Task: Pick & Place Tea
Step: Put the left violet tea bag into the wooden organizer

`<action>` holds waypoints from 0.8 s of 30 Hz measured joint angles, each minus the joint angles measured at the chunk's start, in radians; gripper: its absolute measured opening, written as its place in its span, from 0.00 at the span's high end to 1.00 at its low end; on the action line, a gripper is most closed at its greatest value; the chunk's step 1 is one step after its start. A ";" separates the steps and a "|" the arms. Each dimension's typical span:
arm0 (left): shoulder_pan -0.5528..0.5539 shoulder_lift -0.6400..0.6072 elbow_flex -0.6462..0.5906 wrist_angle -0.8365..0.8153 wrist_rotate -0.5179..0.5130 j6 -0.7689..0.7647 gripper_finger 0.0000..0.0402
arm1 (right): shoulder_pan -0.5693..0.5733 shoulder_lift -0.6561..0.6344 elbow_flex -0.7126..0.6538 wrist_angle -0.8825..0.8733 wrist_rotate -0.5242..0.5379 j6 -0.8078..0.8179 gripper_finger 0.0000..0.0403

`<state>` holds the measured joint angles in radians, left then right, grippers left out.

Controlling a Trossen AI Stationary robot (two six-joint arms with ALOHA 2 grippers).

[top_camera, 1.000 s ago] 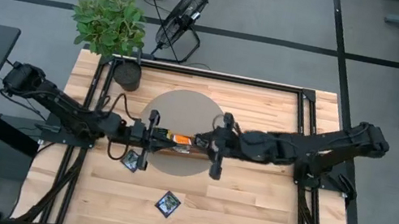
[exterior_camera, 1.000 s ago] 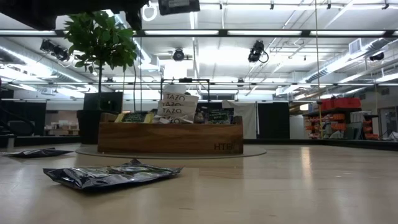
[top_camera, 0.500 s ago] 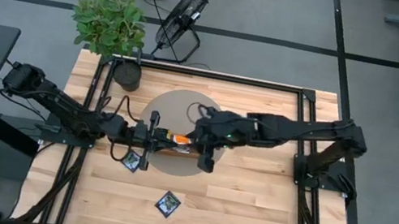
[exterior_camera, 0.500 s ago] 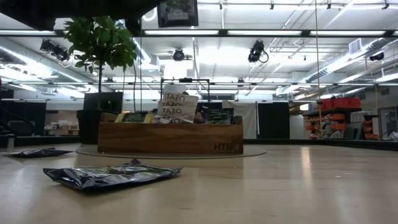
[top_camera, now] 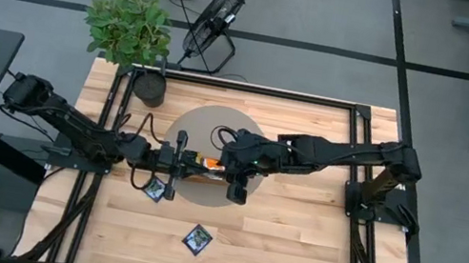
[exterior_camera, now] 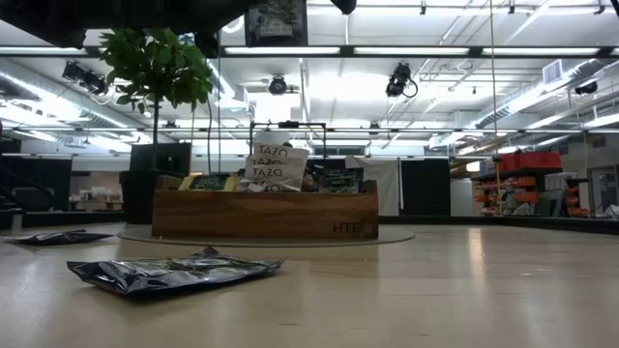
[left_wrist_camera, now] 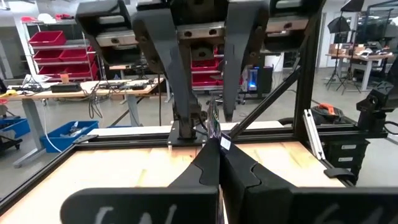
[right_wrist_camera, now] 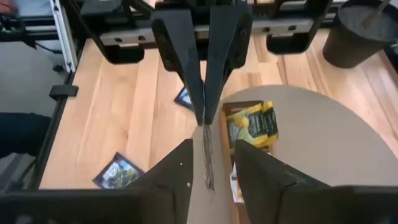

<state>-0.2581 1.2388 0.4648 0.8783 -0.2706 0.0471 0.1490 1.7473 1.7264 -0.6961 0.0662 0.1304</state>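
Note:
High above the wooden tray (exterior_camera: 263, 215), my left gripper (left_wrist_camera: 214, 163) is shut on a dark tea sachet with a pale centre (exterior_camera: 276, 19). My right gripper (right_wrist_camera: 212, 168) faces it, open. Its fingers stand on either side of the sachet's free part (right_wrist_camera: 206, 155) without touching it. The tray (top_camera: 209, 164) sits on a round mat and holds more sachets (exterior_camera: 276, 159) standing on edge. One of these is yellow-green (right_wrist_camera: 252, 124). Two dark sachets (top_camera: 155, 188) (top_camera: 197, 238) lie flat on the table nearer the front. My left gripper pinches one edge of the sachet (right_wrist_camera: 203, 124) between its two fingers (right_wrist_camera: 186, 62). The fingers come level from the table's left. The sachet stands on edge, sticks out toward my right gripper, and is lifted clear above the tray.
A potted plant (top_camera: 131, 31) stands at the table's far left corner, with a floor fan (top_camera: 216, 17) behind it. Dark frame rails (top_camera: 361, 154) run along both sides of the table. Bare wood lies at the near right (top_camera: 291, 248).
My right gripper has moved toward the table's left, up to my left gripper, and has tipped downward. Its fingers now flank the held sachet, and one fingertip has entered the top of the low view. The sachet shows slightly lower there.

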 joint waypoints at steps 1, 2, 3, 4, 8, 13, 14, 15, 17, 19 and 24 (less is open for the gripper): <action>0.000 0.000 0.000 0.000 0.000 0.000 1.00 | 0.000 0.000 0.000 -0.004 -0.001 0.001 0.70; 0.000 0.000 0.000 0.001 0.000 0.000 1.00 | 0.000 0.000 0.000 -0.006 -0.001 0.001 0.72; 0.000 0.000 0.000 0.000 0.000 0.001 1.00 | 0.000 0.000 0.000 -0.006 -0.001 0.001 0.74; 0.000 0.000 0.000 0.000 0.000 0.002 1.00 | 0.000 0.000 0.000 -0.006 -0.001 0.000 0.76; 0.000 0.000 0.000 0.000 -0.001 0.002 1.00 | 0.000 0.000 0.000 -0.005 -0.005 -0.009 0.89; 0.000 0.000 0.000 -0.001 -0.006 0.014 1.00 | 0.004 0.000 0.000 -0.004 -0.006 -0.034 0.98; 0.000 0.000 0.000 -0.001 -0.007 0.015 0.99 | 0.004 0.000 0.000 -0.004 -0.006 -0.034 0.98; 0.000 0.000 0.000 -0.002 -0.007 0.015 0.99 | 0.004 0.000 0.000 -0.004 -0.006 -0.036 0.98; 0.000 0.000 0.000 -0.001 -0.007 0.015 0.99 | 0.006 0.000 0.000 -0.004 0.002 -0.043 0.99; 0.000 0.000 0.000 -0.001 -0.009 0.016 0.99 | 0.009 0.000 0.000 -0.005 0.026 -0.050 0.99; 0.000 0.000 0.000 -0.012 -0.024 0.018 0.94 | 0.010 0.000 0.000 -0.046 0.073 -0.060 1.00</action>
<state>-0.2581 1.2388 0.4648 0.8665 -0.2951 0.0648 0.1593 1.7473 1.7262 -0.7421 0.1392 0.0704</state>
